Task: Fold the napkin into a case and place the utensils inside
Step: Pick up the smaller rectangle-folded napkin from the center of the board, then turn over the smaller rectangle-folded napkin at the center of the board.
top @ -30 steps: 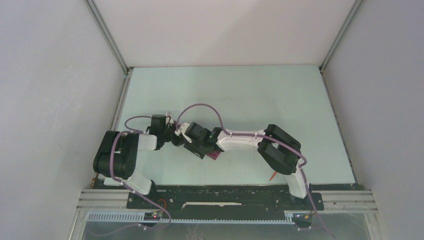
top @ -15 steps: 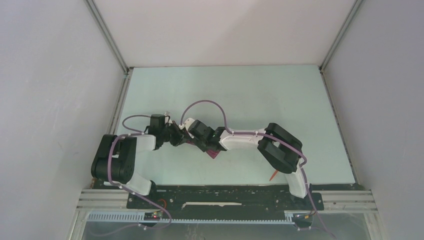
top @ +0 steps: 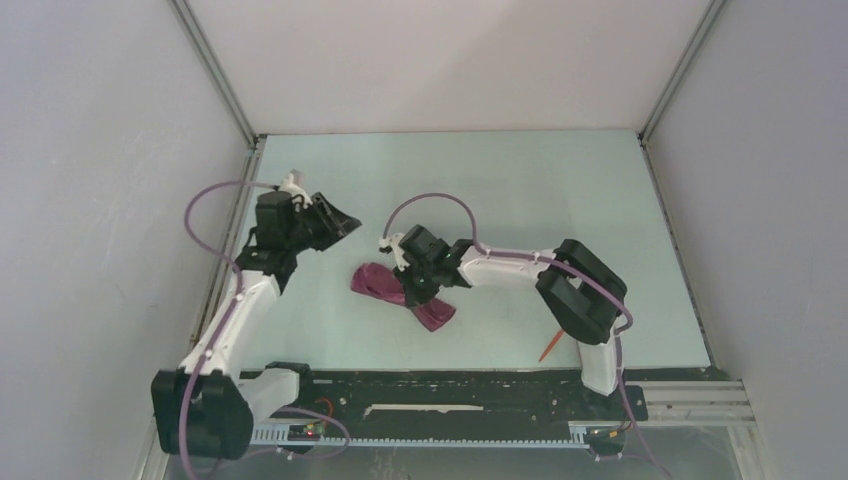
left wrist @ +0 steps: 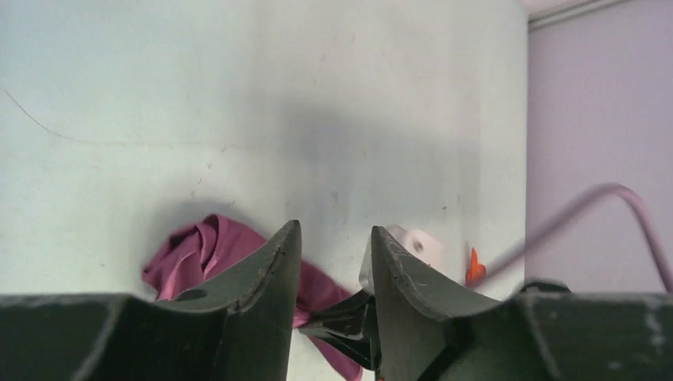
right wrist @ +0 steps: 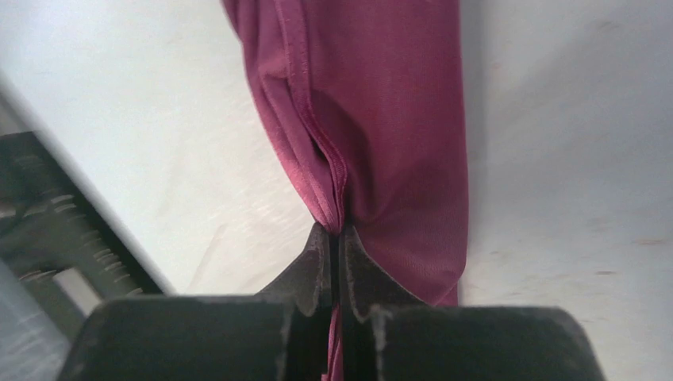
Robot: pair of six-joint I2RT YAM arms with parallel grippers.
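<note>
The plum-purple napkin (top: 380, 283) lies bunched into a crumpled strip on the pale table, left of centre. My right gripper (top: 412, 288) is shut on a fold of it; in the right wrist view the cloth (right wrist: 381, 103) runs away from the pinched tips of that gripper (right wrist: 336, 232). My left gripper (top: 338, 222) hangs open above and left of the napkin, holding nothing. In the left wrist view that gripper (left wrist: 335, 228) frames the napkin (left wrist: 198, 248) below. One orange-red utensil (top: 548, 348) pokes out by the right arm's base, also seen as a utensil tip (left wrist: 474, 266). No folded case shows.
Grey enclosure walls (top: 120, 200) close in the table on the left, right and back. A black mounting rail (top: 450, 385) runs along the near edge. The right arm's purple cable (top: 440, 205) loops out beside its wrist.
My left gripper opened, let go of the napkin and swung up and back to the left. My right gripper closed on the napkin, which now lies uncovered.
</note>
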